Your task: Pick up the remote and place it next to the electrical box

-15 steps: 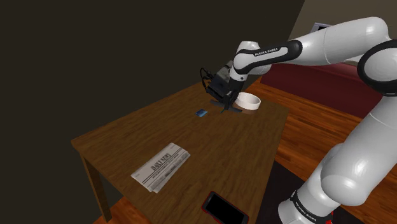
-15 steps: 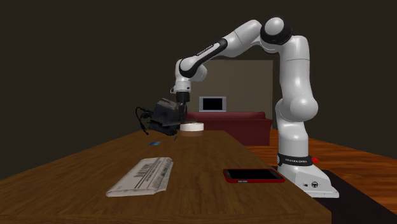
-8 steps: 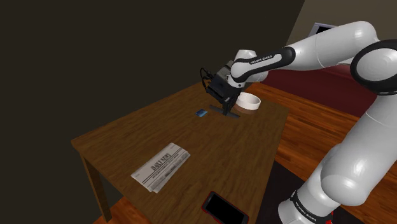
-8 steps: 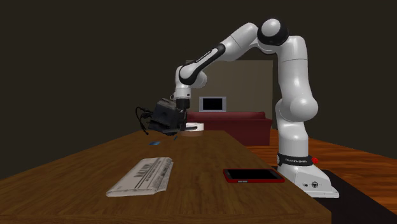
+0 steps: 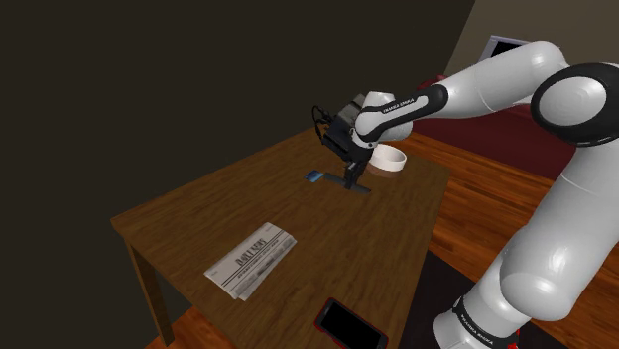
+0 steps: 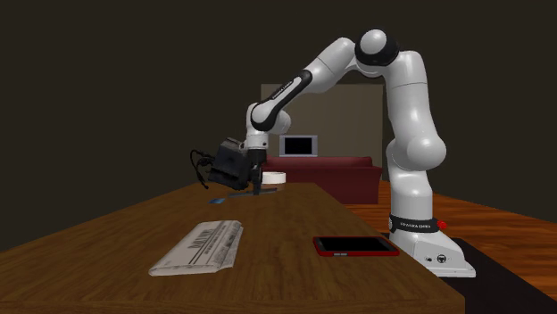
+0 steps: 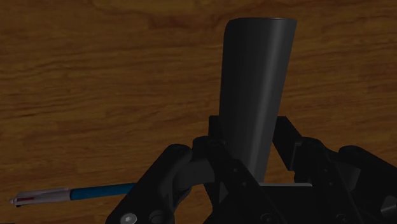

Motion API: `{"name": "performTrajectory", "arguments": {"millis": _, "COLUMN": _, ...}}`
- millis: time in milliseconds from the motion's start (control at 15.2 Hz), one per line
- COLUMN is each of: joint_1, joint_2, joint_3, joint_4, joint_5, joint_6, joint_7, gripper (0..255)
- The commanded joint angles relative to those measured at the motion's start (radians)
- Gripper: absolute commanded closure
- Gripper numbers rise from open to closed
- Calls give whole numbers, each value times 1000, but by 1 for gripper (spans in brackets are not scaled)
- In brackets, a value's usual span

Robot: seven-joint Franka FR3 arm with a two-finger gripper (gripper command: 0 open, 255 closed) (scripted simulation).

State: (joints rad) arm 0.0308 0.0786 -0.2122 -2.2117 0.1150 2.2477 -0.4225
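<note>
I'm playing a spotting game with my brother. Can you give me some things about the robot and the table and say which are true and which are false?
1. The fingers are clasping a dark remote. True.
2. The newspaper is lying on the floor. False: it lies flat on the wooden table.
3. A blue pen lies on the table. True.
4. The bowl is red. False: it is white, and it sits on the table just beyond the robot's hand.
</note>
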Motion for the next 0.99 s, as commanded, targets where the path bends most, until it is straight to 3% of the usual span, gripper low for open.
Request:
{"name": "performTrajectory", "arguments": {"millis": 0, "joint_1": 0, "joint_2": 20, "joint_3": 2, "joint_4": -6, "joint_5": 8, "joint_6": 26, "joint_7": -5, "gripper": 255}}
{"name": "performTrajectory", "arguments": {"millis": 528, "joint_1": 0, "joint_2": 24, "joint_3": 2, "joint_4": -8, "joint_5": 10, "joint_6": 31, "joint_7": -7, "gripper": 255}}
{"name": "performTrajectory", "arguments": {"millis": 594, "joint_1": 0, "joint_2": 24, "joint_3": 2, "joint_4": -8, "joint_5": 10, "joint_6": 31, "joint_7": -7, "gripper": 0}}
{"name": "performTrajectory", "arguments": {"millis": 924, "joint_1": 0, "joint_2": 24, "joint_3": 2, "joint_4": -8, "joint_5": 9, "joint_6": 31, "joint_7": -7, "gripper": 0}}
